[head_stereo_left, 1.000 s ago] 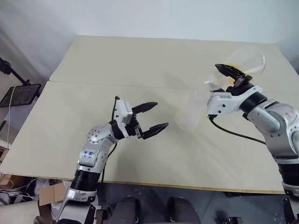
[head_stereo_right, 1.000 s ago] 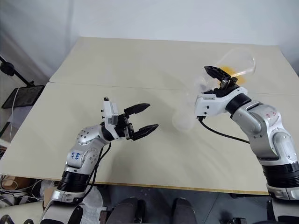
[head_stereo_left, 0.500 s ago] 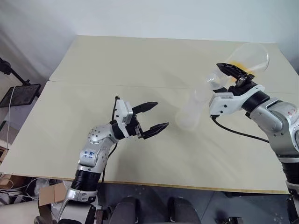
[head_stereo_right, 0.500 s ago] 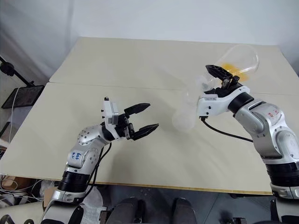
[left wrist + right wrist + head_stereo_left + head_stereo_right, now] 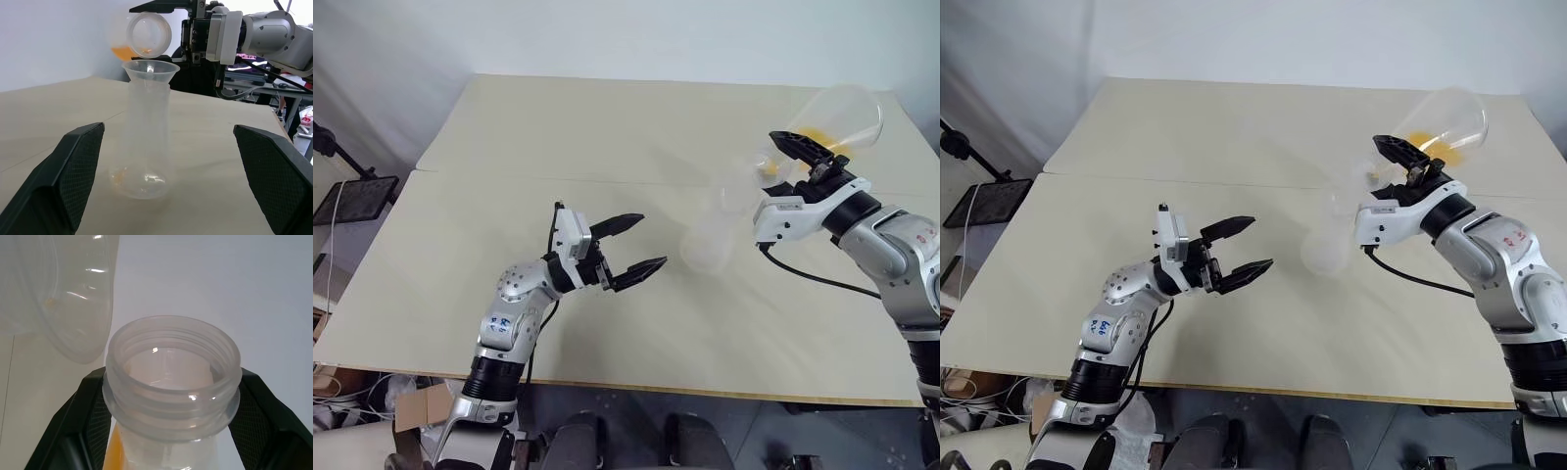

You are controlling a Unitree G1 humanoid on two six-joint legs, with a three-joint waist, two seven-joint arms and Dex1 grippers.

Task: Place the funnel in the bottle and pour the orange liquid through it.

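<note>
My right claw [image 5: 800,160] is clamped on a clear flask [image 5: 832,122], fingers pinching its threaded neck just behind the mouth, with the wide body tipped up and away beyond my fingertips. The orange liquid [image 5: 823,139] pools in the flask's low side, and a little sits near the neck. Just below and ahead of that mouth stands the bottle [image 5: 145,142], upright on the table [image 5: 607,137], with the funnel [image 5: 150,71] seated in its top; the flask's mouth hangs right above the funnel's rim. A thin orange trace lies in the bottle's bottom. My left claw [image 5: 631,251] hovers open and empty, fingers spread wide, the bottle standing apart in front of it, between the two fingers' lines. I judge all these plastics light, thin and slick: the bottle would tip at a nudge, the funnel merely rests loose. The flask's threaded neck is the stiffest hold; steadying the bottle would be safest low on its wall.
</note>
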